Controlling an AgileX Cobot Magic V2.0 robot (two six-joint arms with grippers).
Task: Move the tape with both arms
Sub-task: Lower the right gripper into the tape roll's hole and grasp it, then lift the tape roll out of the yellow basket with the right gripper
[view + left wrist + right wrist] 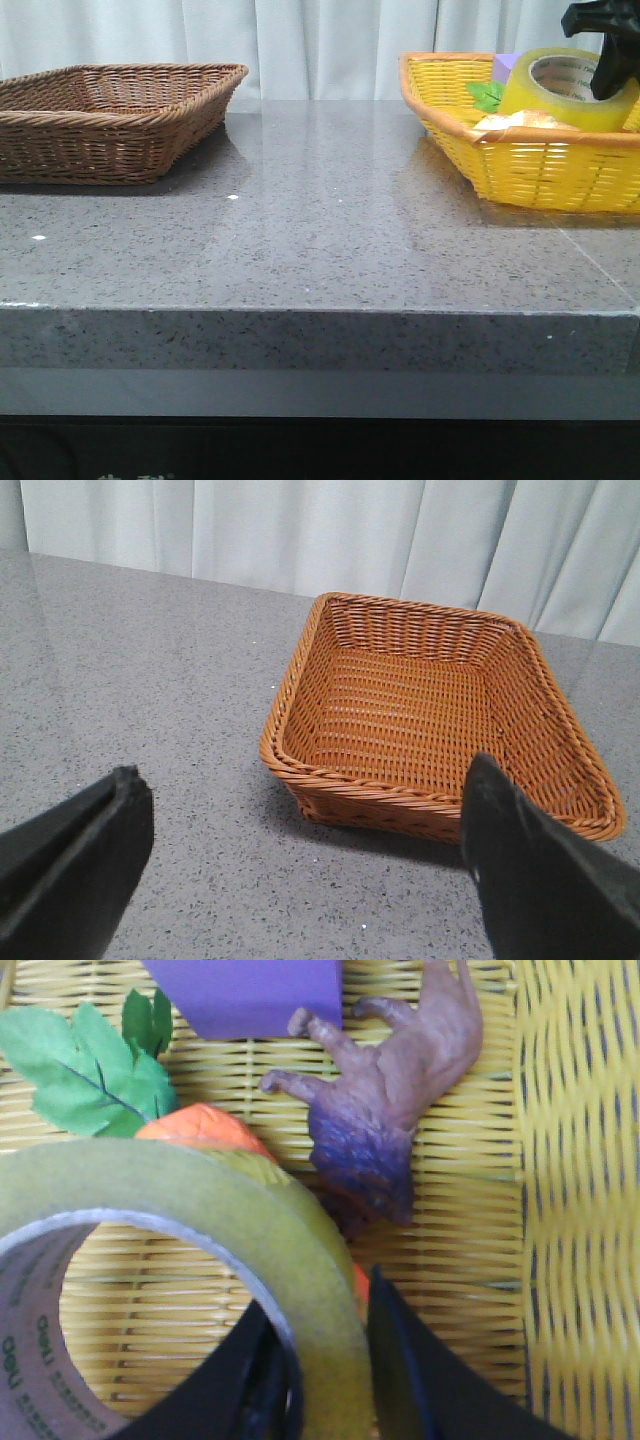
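Note:
The tape (560, 95), a wide translucent yellow roll with a white printed core, is tilted in the yellow basket (540, 165) at the table's far right. My right gripper (610, 70) is shut on its wall, one finger inside the core and one outside. In the right wrist view the tape (200, 1210) fills the near side and the gripper (325, 1360) pinches its rim. My left gripper (300, 880) is open and empty above the table, near the brown wicker basket (440, 720). It is out of the front view.
The brown wicker basket (110, 120) stands at the far left, with nothing in it. The yellow basket also holds a purple cube (250, 995), a green leaf (85, 1065), an orange item (200, 1125) and a purplish root-like piece (390, 1100).

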